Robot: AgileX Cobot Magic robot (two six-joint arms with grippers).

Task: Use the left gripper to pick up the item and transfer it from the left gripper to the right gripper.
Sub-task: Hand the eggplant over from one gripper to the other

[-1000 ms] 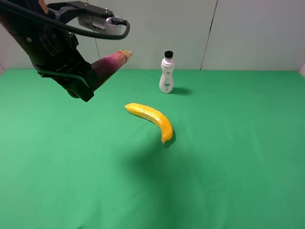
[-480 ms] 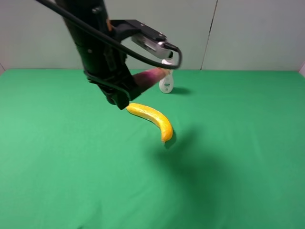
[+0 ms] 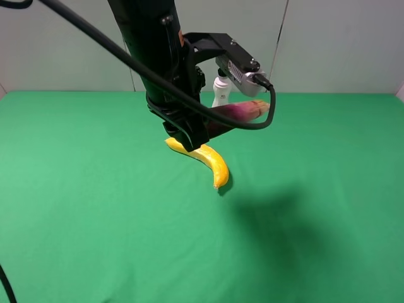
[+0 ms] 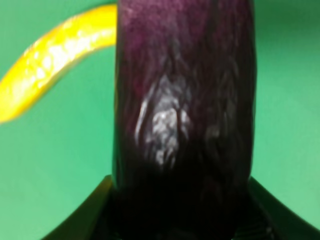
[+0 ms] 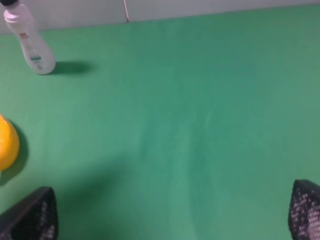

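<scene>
The dark purple eggplant (image 3: 238, 113) is held in the air by my left gripper (image 3: 197, 131), its pale pinkish stem end pointing right. It hangs well above the table, over the yellow banana. In the left wrist view the eggplant (image 4: 182, 115) fills the middle, and the left gripper (image 4: 182, 212) is shut on its lower part. My right gripper (image 5: 167, 220) is open and empty: only its two dark fingertips (image 5: 30, 217) show at the frame's lower corners, over bare green cloth. It is out of the exterior high view.
A yellow banana (image 3: 207, 158) lies on the green table (image 3: 315, 189), below and in front of the left gripper. A white bottle with a black cap (image 3: 220, 92) stands behind, partly hidden by the arm. It also shows in the right wrist view (image 5: 31, 45).
The left arm has swung from the far left to the middle with the eggplant in it. It now hangs lower, over the banana and in front of the bottle.
</scene>
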